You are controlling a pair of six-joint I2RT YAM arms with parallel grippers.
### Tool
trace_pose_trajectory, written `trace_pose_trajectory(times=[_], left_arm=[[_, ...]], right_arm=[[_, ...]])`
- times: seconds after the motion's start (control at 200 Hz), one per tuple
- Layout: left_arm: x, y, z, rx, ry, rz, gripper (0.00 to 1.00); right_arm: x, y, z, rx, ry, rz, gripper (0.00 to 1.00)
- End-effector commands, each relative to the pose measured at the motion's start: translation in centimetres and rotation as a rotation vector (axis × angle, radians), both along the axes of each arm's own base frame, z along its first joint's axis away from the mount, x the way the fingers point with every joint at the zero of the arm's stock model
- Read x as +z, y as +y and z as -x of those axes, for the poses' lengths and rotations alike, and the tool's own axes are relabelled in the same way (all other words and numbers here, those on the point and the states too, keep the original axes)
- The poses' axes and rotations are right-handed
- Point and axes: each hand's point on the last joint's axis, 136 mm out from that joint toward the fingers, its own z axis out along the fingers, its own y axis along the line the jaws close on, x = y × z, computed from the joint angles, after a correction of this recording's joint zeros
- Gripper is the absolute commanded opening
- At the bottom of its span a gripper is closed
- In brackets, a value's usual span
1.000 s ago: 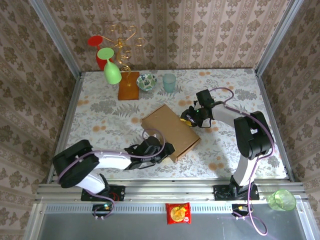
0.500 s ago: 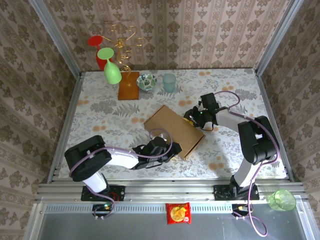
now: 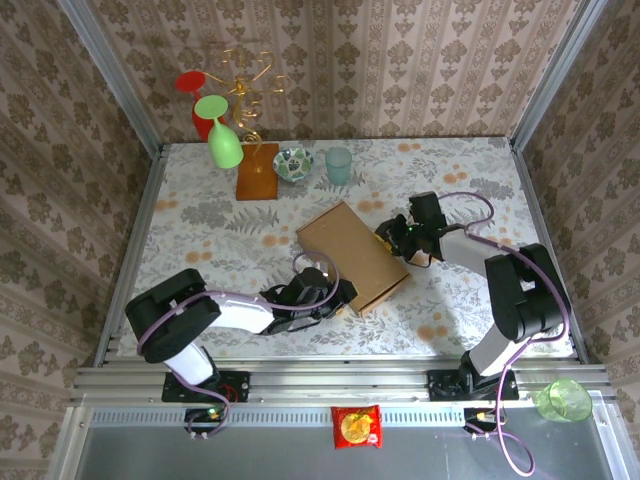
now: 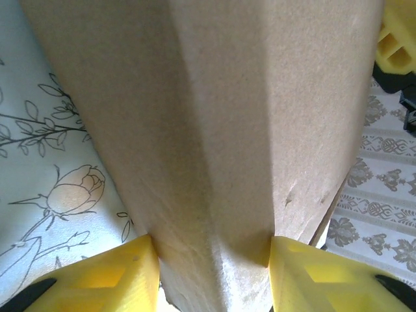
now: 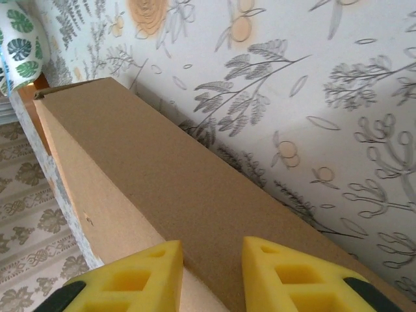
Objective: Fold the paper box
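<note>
Cardboard paper box (image 3: 352,256) | clamped between left jaws | edge pinched in right jaws

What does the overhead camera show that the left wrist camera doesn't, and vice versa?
Overhead: the left gripper and right gripper at opposite ends of the paper box, with a wooden slab, bowl, cup and green glass toward the back. Left wrist: yellow fingers pressed against both sides of the cardboard, a crease running between them. Both: the box on the floral table.
</note>
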Motion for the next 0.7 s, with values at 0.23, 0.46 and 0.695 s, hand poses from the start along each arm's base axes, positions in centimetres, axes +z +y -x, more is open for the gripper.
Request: trace_pose_trajectory(times=[0.23, 0.46, 0.695], left_arm=[[2.2, 2.5, -3.1, 0.118, -0.064, -0.042, 0.26], [1.4, 2.0, -3.1, 0.100, -0.044, -0.048, 0.21], [1.4, 2.0, -3.1, 0.097, -0.043, -0.049, 0.09]], right_arm=[[-2.9, -1.4, 4.9, 0.060, 0.216, 0.006, 0.33], [-3.6, -1.2, 5.2, 0.051, 0.234, -0.010, 0.32], [-3.9, -1.4, 5.4, 0.050, 0.240, -0.001, 0.32]])
